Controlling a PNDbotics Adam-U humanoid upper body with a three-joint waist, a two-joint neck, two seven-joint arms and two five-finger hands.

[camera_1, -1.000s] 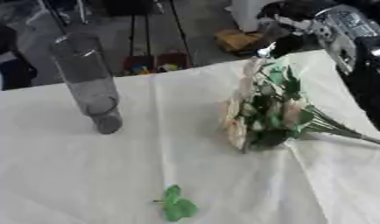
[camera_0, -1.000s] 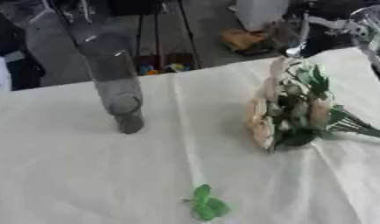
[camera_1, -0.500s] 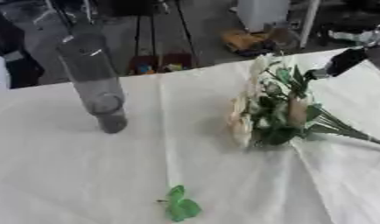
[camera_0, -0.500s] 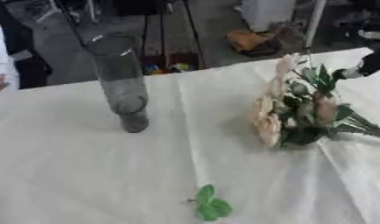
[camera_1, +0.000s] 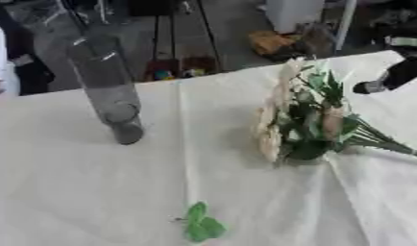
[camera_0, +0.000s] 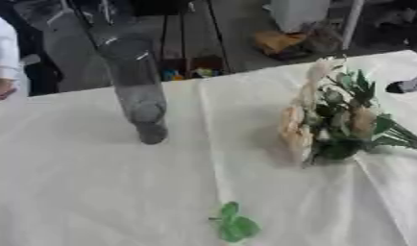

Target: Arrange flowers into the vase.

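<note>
Covering the table is a creased off-white cloth [camera_0: 94, 182], with dark floor and clutter beyond its far edge. Upright at left stands a tall clear glass cylinder vase [camera_0: 136, 91]. Lying right of centre is a bunch of cream and peach flowers with green leaves [camera_1: 300, 122]. Nearer lies a loose green leaf sprig [camera_1: 201, 225]. At the right edge a dark fingertip of the right hand [camera_1: 388, 79] hovers near the bunch; whether it is clenched I cannot tell.

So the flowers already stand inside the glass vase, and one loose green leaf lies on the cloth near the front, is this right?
Not quite. The flowers are not in the vase; the bunch lies on its side on the white cloth, to the right of the empty vase, as the right eye view shows. The loose green leaf does lie near the front.
</note>
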